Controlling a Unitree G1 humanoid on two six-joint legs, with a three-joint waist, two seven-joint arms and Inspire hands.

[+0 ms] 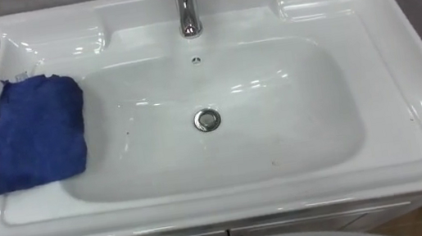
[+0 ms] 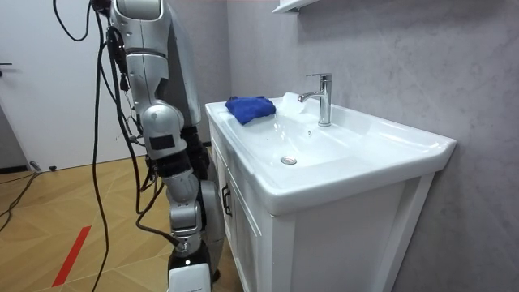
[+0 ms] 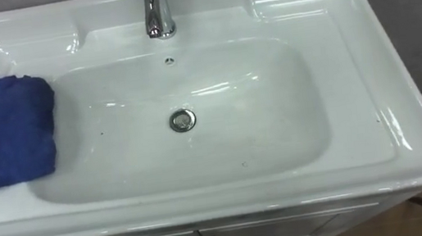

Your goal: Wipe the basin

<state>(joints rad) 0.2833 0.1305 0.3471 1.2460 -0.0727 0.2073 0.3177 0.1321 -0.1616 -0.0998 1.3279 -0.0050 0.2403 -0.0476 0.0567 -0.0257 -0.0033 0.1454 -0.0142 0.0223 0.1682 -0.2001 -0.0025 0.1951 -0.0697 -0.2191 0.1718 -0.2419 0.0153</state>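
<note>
Blue cloth (image 1: 38, 132) lies folded on the basin (image 1: 402, 66)'s left ledge; fingers' state cannot be told. Best grasp it whole, then sweep the bowl from rim toward drain (image 1: 207, 119).

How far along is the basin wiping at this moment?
Done: nothing evident; small dark specks dot the basin. Under way: nothing; the blue cloth lies bunched and free on the left ledge, with the robot standing at the cabinet. Left: pick up the cloth and wipe the bowl.

basin (image 1: 386, 68): white, glossy | cloth (image 1: 39, 134): blue | tap (image 1: 188, 5): chrome | cabinet (image 2: 243, 235): white
</note>
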